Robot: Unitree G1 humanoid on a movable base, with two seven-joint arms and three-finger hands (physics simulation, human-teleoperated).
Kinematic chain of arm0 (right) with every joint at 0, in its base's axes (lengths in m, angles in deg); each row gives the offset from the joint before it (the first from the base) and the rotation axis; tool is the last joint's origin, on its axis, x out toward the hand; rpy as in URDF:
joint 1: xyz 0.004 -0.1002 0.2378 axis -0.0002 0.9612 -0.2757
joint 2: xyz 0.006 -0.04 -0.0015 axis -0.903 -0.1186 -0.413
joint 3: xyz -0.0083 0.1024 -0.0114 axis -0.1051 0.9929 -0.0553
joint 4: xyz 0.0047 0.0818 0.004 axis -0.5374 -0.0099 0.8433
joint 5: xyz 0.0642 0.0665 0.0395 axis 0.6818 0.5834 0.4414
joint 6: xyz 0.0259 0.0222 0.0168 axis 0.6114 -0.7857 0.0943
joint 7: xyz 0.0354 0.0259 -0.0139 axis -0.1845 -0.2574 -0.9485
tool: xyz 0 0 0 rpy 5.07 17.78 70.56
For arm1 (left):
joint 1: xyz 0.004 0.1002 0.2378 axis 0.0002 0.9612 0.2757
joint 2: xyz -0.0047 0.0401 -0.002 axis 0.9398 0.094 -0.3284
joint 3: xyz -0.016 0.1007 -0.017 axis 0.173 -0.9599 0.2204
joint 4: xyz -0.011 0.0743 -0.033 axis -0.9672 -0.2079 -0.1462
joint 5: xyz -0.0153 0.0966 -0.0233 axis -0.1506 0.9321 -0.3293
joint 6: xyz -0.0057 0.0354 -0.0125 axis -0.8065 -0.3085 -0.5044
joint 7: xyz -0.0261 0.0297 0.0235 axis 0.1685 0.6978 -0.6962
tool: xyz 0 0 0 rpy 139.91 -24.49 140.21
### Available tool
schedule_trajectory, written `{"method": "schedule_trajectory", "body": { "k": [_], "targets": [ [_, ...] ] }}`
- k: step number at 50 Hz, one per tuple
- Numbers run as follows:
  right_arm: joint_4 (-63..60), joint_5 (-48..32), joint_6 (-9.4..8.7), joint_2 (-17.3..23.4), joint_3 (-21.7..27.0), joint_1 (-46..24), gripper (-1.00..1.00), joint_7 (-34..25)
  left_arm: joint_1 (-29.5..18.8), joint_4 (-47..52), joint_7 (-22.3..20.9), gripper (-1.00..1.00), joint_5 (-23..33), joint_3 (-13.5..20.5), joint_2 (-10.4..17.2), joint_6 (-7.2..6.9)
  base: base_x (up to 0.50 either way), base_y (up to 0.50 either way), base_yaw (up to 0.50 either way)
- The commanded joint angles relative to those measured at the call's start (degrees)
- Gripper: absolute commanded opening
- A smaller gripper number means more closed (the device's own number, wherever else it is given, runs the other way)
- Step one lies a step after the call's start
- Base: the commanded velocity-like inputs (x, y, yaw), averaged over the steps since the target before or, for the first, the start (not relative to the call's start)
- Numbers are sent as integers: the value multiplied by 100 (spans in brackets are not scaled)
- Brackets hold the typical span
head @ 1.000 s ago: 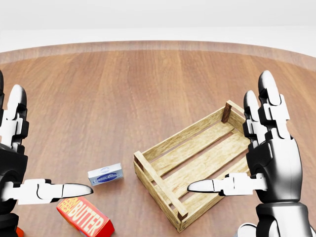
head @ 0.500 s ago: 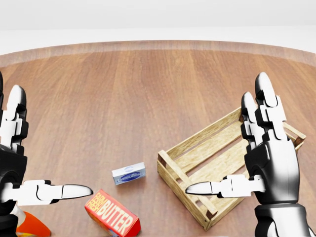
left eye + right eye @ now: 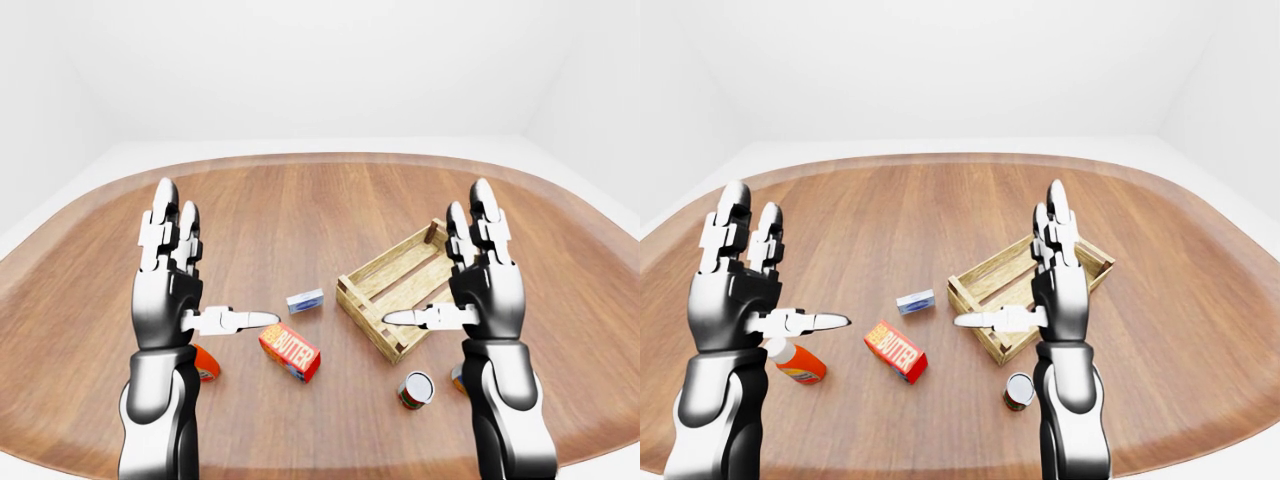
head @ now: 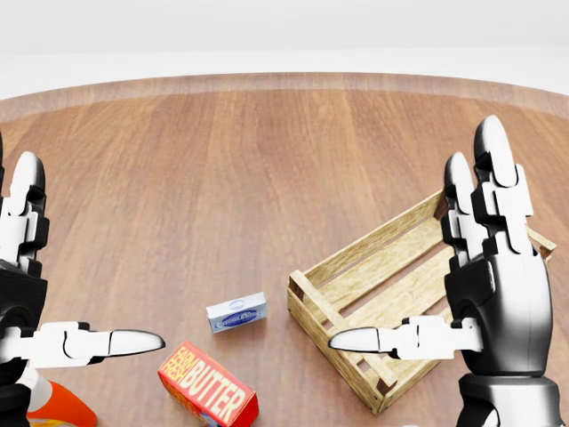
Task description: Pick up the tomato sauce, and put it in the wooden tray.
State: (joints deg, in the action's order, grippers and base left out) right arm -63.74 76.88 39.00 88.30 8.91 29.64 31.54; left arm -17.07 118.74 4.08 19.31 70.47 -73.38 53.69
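Note:
The tomato sauce looks to be the small can [image 3: 417, 389] with a red and green label. It stands upright on the wooden table just below the wooden tray [image 3: 372, 271] in the left-eye view. The tray is a slatted crate, lying at an angle with nothing in it. My right hand [image 3: 445, 280] hovers open above the tray's right side, fingers up and thumb pointing left. The left hand [image 3: 200, 285] is open too, held well left of the tray and holding nothing. The can does not show in the head view.
A red butter box [image 3: 290, 352] and a small blue-white box [image 3: 305, 300] lie between my hands. An orange bottle with a white cap [image 3: 798, 364] lies under the left hand. Something orange [image 3: 456, 378] peeks from behind my right forearm. The round table's edge [image 3: 330, 158] curves at the top.
The whole head view shifted, so the camera moved: tray, butter and small box slid right in the picture. The orange bottle came into view at bottom left. Both hands stayed open.

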Motion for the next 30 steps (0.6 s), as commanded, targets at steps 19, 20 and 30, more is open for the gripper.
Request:
{"method": "schedule_trajectory", "body": {
  "k": [19, 20, 30],
  "targets": [
    [-1533, -400, 0, 71, -568, 1437, 100, 323, -88, 126, -10, 100, -143, 148, 54, 0, 0, 0, 0],
    [-1609, -411, 0, 79, -578, 1485, 100, 324, -83, 140, -15, 100, -149, 152, 55, 0, 0, 0, 0],
    [-2141, -500, 0, 230, -835, 2398, 100, 373, -85, 143, -17, 100, -160, 180, 60, 0, 0, 0, 0]
  ]
}}
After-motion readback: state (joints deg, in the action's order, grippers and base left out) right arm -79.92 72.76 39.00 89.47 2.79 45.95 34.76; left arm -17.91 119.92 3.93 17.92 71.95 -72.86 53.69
